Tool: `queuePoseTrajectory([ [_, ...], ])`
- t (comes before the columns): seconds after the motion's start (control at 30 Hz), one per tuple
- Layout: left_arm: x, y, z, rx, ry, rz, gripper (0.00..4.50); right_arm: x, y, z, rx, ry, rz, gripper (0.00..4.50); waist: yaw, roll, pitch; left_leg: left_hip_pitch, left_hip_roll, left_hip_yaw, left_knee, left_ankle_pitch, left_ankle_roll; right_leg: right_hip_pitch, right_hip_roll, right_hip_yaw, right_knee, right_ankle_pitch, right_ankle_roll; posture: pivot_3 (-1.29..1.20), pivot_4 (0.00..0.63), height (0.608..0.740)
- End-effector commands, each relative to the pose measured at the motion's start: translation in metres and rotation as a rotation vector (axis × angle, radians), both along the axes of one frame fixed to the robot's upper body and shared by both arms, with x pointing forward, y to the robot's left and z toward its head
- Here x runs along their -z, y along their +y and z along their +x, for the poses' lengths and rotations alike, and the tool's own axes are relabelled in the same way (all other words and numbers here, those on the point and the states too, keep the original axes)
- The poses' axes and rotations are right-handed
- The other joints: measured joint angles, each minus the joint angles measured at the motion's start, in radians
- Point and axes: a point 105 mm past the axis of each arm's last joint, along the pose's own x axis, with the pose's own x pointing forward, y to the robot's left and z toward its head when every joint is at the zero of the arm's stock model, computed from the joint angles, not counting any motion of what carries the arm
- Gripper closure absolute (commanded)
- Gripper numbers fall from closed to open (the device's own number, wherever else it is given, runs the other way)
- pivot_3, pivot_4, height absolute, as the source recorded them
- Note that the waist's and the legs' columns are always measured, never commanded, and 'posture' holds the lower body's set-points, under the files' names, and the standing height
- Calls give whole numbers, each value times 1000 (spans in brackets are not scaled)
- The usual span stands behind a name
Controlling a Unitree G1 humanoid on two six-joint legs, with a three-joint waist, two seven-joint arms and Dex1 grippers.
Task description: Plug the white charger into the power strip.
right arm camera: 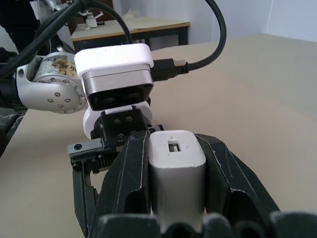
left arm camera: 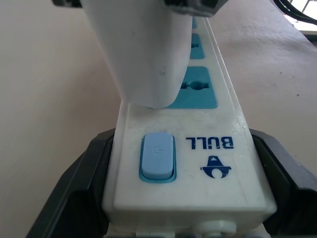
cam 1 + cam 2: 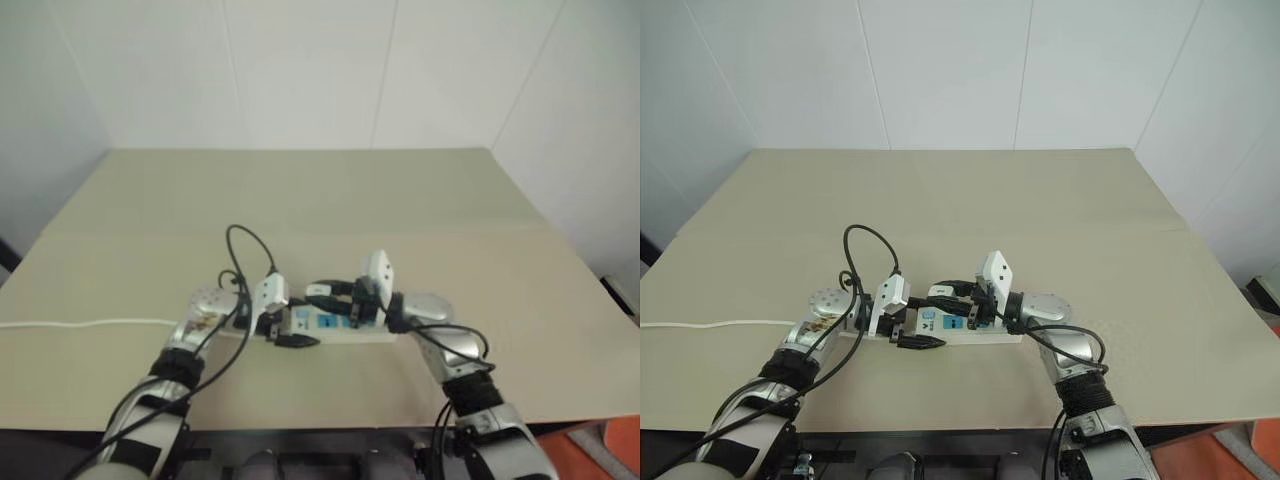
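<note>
Left wrist view: the strip [image 2: 188, 148] is clamped by the left gripper [image 2: 178, 198]; the charger [image 2: 143, 54], pinched in the right gripper [image 1: 177, 183], is poised at frame top, to be pressed into the nearest socket [image 2: 198, 89].

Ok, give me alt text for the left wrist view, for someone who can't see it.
The white charger hangs close over the power strip, above the blue socket nearest the strip's blue switch. The left gripper is shut on the strip's switch end, one black finger on each side.
</note>
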Motion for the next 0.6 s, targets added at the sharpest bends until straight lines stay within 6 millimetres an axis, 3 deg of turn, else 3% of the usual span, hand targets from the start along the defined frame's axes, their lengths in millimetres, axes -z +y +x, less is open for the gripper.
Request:
queuePoseTrajectory([
  [0.03,5,2,-5,18,25,19,1191,-6,1,4,0,-51,-1,3360,0,0,0,0,0,0,0,0,0,0,0,0,0,0,0,0,150,740],
  [0.6,4,3,-7,18,26,20,1191,5,-10,10,2,-46,-40,3360,-2,0,0,2,0,0,0,0,0,1,0,0,0,0,0,0,150,740],
])
